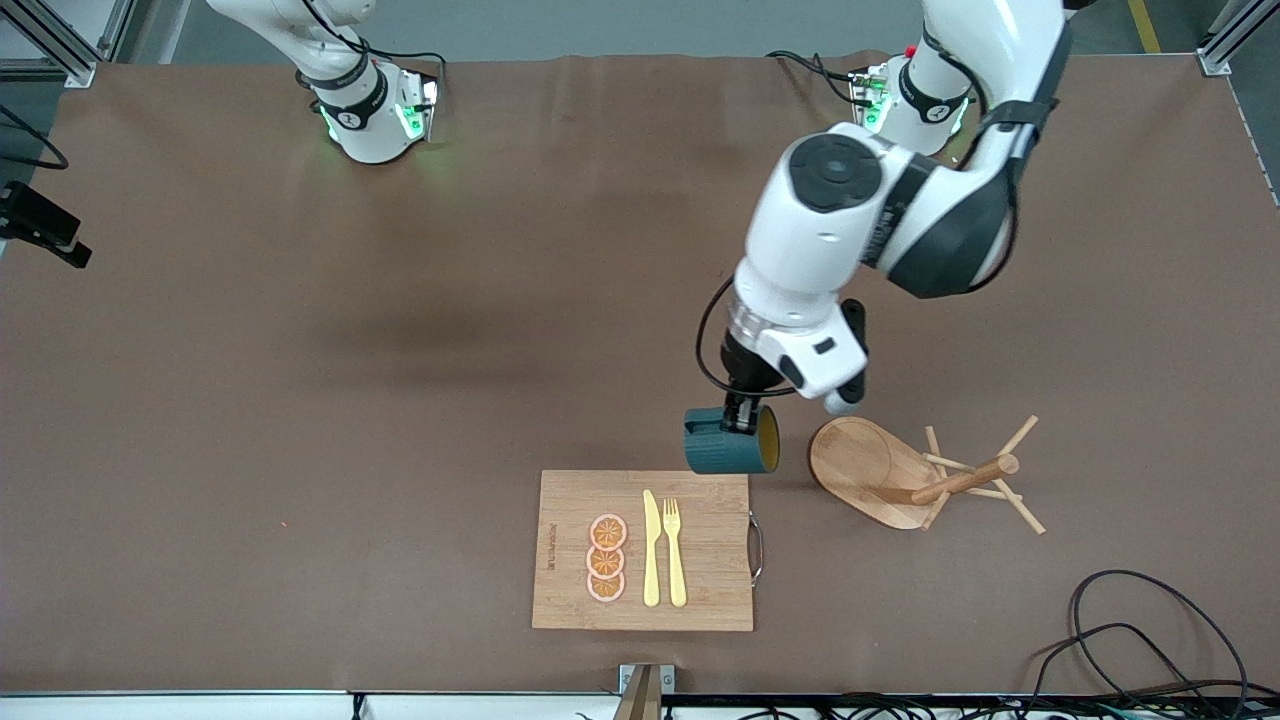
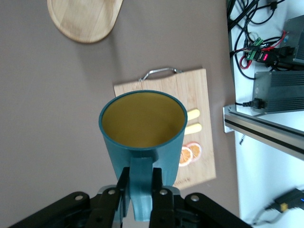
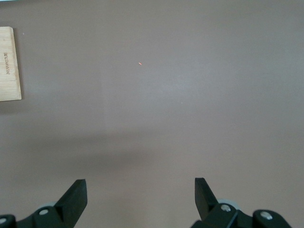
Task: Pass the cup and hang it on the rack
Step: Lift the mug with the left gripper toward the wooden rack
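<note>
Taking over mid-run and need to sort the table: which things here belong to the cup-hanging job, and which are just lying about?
Job:
- cup, held by its handle in the shut left gripper, over the cutting board's edge
- rack, beside the board, toward the left arm's end
- right gripper, open, waiting over bare table

Lying about:
- cutting board
- knife, fork, orange slices on it
- cables

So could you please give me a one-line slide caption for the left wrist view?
Left end effector shut on the cup by its handle, above the cutting board.
</note>
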Available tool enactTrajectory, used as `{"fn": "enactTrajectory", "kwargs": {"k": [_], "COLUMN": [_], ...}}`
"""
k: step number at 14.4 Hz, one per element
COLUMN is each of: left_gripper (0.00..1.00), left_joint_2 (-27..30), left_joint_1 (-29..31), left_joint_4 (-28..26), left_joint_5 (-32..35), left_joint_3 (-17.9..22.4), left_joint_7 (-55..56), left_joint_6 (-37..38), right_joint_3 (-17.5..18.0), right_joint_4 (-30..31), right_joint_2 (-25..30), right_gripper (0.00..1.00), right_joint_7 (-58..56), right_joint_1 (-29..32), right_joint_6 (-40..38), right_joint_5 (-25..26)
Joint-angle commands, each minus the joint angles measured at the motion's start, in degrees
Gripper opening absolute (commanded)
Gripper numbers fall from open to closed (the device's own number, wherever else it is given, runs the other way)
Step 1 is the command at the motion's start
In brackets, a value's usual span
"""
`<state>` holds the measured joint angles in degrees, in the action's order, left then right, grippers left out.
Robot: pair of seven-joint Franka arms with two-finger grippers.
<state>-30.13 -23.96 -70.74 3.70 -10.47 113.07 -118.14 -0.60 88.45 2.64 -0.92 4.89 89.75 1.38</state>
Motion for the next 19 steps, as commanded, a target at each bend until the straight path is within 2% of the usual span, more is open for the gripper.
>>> {"fn": "enactTrajectory", "kwargs": {"k": [1, 3, 5, 8, 14, 19], "left_gripper": [0.00, 0.00, 0.00, 0.00, 0.00, 0.00], "left_joint_2": [2.70, 2.71, 2.01, 1.21, 1.30, -0.28], "left_joint_1": [4.34, 6.99, 9.62, 15.24, 24.64, 30.54], "left_joint_4": [-0.72, -0.89, -0.98, -1.77, -1.68, -1.77], "left_joint_5": [-9.72, -17.90, -22.57, -33.28, -42.88, -47.20], "left_joint_3": [-0.51, -0.25, -0.25, -0.25, -0.25, -0.25], "left_joint_7": [-4.60, -7.33, -8.39, -16.89, -34.47, -42.31], "left_joint_6": [0.01, 0.01, 0.45, 3.24, 20.37, 23.83], "right_joint_3": [0.42, 0.42, 0.42, 0.42, 0.33, 0.42], "right_joint_4": [0.76, 0.76, 0.76, 0.76, 0.85, 1.20], "right_joint_2": [0.52, 0.52, 0.52, 0.52, 0.52, 0.52], "right_gripper": [1.00, 1.00, 1.00, 1.00, 1.00, 1.00], "right_joint_7": [-0.75, -0.75, -0.75, -0.75, -0.75, -0.75], "right_joint_1": [0.65, 0.65, 0.65, 0.65, 0.65, 0.65], "right_joint_6": [0.51, 0.60, 0.60, 0.60, 0.60, 0.78], "right_joint_5": [0.29, 0.29, 0.29, 0.29, 0.29, 0.29]}}
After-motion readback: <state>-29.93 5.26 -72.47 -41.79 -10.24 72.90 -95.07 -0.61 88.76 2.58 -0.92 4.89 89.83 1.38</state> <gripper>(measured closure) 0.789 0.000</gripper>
